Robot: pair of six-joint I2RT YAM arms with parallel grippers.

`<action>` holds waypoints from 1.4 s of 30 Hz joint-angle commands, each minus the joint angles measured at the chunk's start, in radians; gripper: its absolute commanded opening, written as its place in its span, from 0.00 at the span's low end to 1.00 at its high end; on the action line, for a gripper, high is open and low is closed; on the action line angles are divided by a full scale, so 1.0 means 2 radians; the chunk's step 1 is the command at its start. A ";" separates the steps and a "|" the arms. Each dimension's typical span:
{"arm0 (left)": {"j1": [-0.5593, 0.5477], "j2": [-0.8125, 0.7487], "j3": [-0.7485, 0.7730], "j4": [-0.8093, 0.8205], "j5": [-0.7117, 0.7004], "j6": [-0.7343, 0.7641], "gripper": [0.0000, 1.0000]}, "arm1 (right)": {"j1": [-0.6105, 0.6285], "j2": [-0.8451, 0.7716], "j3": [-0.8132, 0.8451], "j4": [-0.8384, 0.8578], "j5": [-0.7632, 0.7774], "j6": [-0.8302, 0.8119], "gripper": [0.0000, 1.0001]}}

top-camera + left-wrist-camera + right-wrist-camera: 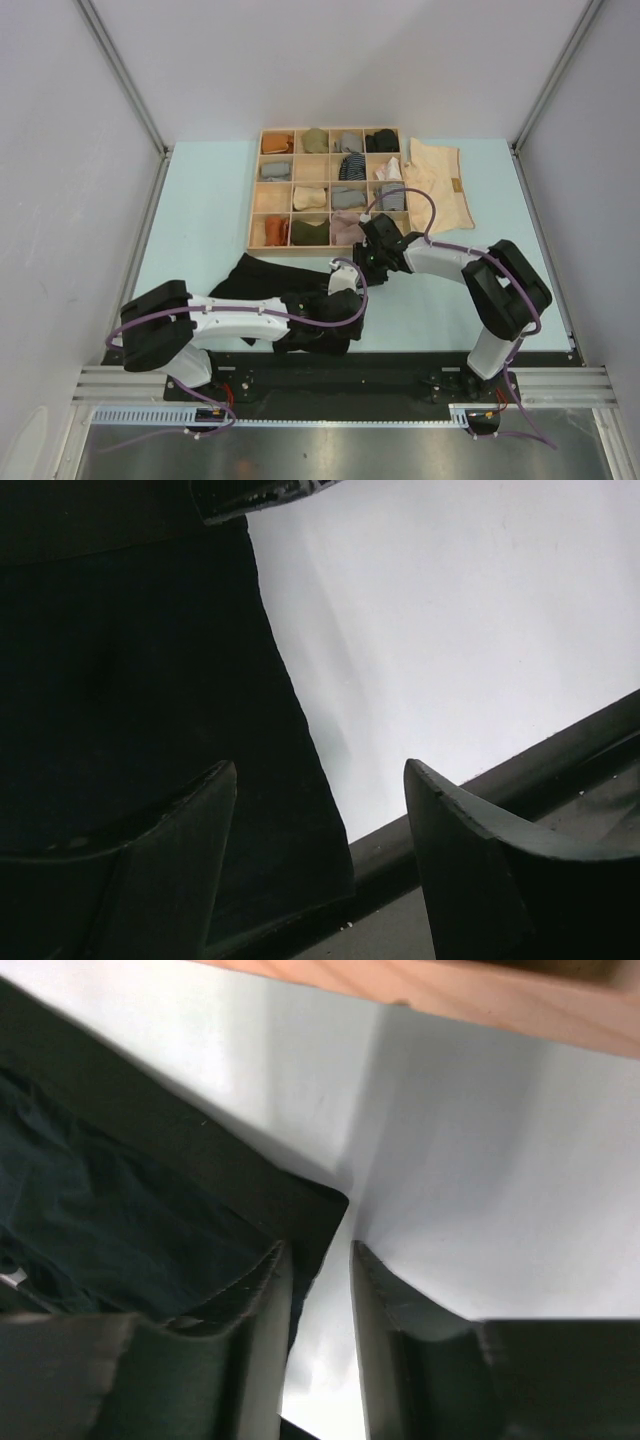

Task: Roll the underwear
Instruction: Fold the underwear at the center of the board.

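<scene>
The black underwear (pixel 262 280) lies flat on the pale table in front of the wooden tray. My left gripper (pixel 325 335) is low over its near right part, by the table's front edge. In the left wrist view the left gripper (pixel 320 765) is open and straddles the side edge of the black underwear (pixel 130 680), one finger over the cloth and one over bare table. My right gripper (pixel 358 268) is at the far right corner. In the right wrist view the right gripper (pixel 318 1246) has a narrow gap, and the corner of the black underwear (pixel 120 1210) lies by its left finger. A cream underwear (pixel 440 185) lies right of the tray.
A wooden tray (pixel 253 215) with many compartments stands at the back and holds several small rolled cloths, including a rust-orange one (pixel 277 143). A black rail (pixel 480 790) runs along the table's near edge. Grey walls enclose the table on both sides.
</scene>
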 commanded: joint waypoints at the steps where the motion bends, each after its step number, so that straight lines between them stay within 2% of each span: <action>1: -0.003 -0.001 0.015 0.017 0.008 0.012 0.72 | 0.004 0.021 0.001 0.017 0.013 0.003 0.28; 2: -0.003 0.007 0.015 0.019 0.016 0.013 0.69 | 0.004 0.023 0.001 0.017 0.014 0.003 0.24; 3: -0.003 0.013 0.016 0.019 0.021 0.013 0.69 | 0.004 0.023 0.001 0.015 0.015 0.003 0.15; 8: -0.010 0.038 0.028 -0.001 0.023 0.010 0.63 | 0.000 0.015 0.001 0.002 0.033 0.001 0.03; 10: -0.014 0.050 0.038 -0.010 0.017 0.015 0.62 | -0.003 0.011 0.001 0.002 0.036 0.000 0.03; 16: -0.037 0.073 0.070 -0.047 -0.010 0.010 0.50 | -0.009 0.007 0.001 0.000 0.035 -0.001 0.02; 21: -0.060 0.085 0.097 -0.110 -0.046 -0.009 0.49 | -0.014 0.004 0.001 0.002 0.031 -0.001 0.02; 27: -0.079 0.099 0.107 -0.143 -0.062 -0.028 0.47 | -0.019 0.001 0.001 0.005 0.030 -0.001 0.02; 33: -0.080 0.106 0.103 -0.136 -0.063 -0.027 0.43 | -0.020 0.000 0.001 0.005 0.029 -0.001 0.01; 38: -0.082 0.108 0.105 -0.122 -0.059 -0.010 0.31 | -0.020 0.000 0.001 0.005 0.031 0.000 0.00; 41: -0.085 0.114 0.110 -0.116 -0.054 0.003 0.18 | -0.022 -0.002 0.001 0.004 0.036 -0.003 0.00; 42: -0.086 0.117 0.115 -0.109 -0.053 0.008 0.08 | -0.023 -0.003 0.001 0.002 0.037 -0.004 0.00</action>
